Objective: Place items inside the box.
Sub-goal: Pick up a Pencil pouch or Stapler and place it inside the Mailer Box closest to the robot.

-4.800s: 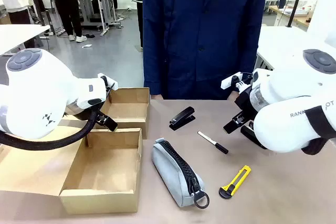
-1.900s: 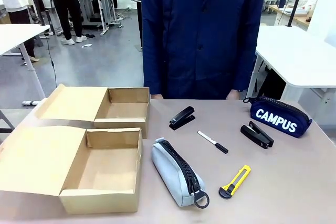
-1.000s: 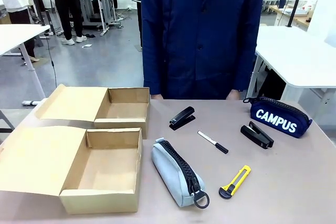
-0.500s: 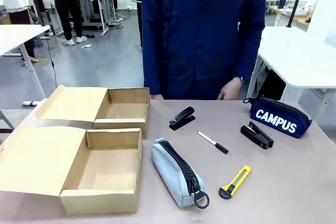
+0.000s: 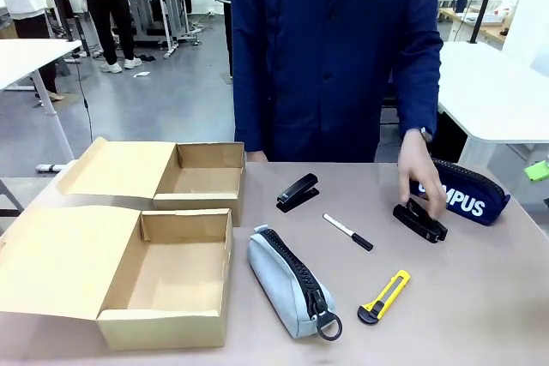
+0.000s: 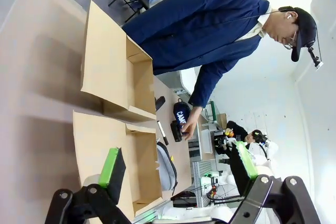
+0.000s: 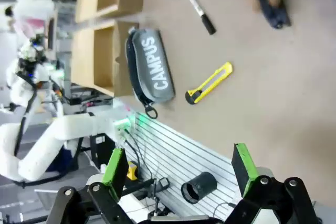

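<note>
On the table lie a grey zip pencil case (image 5: 288,281), a black stapler (image 5: 298,192), a white-and-black marker pen (image 5: 347,231) and a yellow-and-black utility knife (image 5: 384,296). The person's hand (image 5: 420,182) rests on a second black stapler (image 5: 422,222), in front of the navy "CAMPUS" pencil case (image 5: 472,196). Two open cardboard boxes, the near box (image 5: 163,327) and the far box (image 5: 202,203), stand at the left with nothing in them. My left gripper (image 6: 178,163) is open, held high off to the left of the boxes. My right gripper (image 7: 178,165) is open above the table's front edge, looking down on the grey case (image 7: 152,69), knife (image 7: 209,82) and marker (image 7: 199,11).
The person in a dark blue coat (image 5: 330,49) stands at the far side of the table. Both box lids (image 5: 60,263) lie spread out to the left. Bare tabletop (image 5: 480,297) stretches along the front right. A green pad (image 5: 538,169) shows at the right edge.
Both arms have pulled out of the front view. In the last second the person's hand has come down from the table's far edge onto the right stapler.
</note>
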You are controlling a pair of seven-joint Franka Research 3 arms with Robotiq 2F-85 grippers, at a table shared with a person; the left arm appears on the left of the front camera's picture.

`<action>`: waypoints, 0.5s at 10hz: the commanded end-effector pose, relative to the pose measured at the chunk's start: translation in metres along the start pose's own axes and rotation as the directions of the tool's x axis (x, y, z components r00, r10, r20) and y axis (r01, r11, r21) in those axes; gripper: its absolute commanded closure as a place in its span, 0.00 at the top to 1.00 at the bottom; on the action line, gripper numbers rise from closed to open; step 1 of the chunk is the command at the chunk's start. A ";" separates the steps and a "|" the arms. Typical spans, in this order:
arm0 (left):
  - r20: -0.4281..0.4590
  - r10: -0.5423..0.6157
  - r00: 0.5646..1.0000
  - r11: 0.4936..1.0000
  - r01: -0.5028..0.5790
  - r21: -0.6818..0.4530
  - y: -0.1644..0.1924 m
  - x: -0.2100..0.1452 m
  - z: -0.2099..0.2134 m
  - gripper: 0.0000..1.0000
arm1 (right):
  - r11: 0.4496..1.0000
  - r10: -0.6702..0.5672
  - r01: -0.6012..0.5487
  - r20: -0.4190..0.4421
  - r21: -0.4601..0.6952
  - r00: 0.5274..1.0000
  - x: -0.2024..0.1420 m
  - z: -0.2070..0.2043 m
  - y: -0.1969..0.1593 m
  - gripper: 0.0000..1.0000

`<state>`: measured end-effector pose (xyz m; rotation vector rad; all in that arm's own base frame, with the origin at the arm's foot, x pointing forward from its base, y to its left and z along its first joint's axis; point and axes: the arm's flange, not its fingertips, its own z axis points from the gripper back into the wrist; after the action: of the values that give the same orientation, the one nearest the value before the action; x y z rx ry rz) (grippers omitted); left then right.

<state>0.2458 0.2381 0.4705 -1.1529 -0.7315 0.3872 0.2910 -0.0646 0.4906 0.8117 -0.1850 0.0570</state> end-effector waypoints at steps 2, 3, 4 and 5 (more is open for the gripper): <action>0.008 -0.023 1.000 0.999 0.023 -0.024 0.000 0.001 0.000 1.00 | 0.938 -0.306 0.343 0.338 -0.053 0.890 -0.028 0.085 -0.060 1.00; 0.008 -0.023 1.000 0.999 0.023 -0.024 0.000 0.001 0.000 1.00 | 0.898 -0.412 0.433 0.484 0.075 0.772 -0.052 0.129 -0.097 1.00; 0.008 -0.023 1.000 0.999 0.023 -0.024 0.000 0.001 0.000 1.00 | 0.737 -0.552 0.660 0.693 0.147 0.463 -0.079 0.152 -0.129 1.00; 0.008 -0.023 1.000 0.999 0.023 -0.024 0.000 0.001 0.000 1.00 | 0.670 -0.558 0.725 0.751 0.159 0.351 -0.102 0.154 -0.142 1.00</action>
<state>0.2456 0.2386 0.4705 -1.1540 -0.7300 0.3845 0.1808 -0.2755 0.4828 0.7202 -0.4937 -0.6889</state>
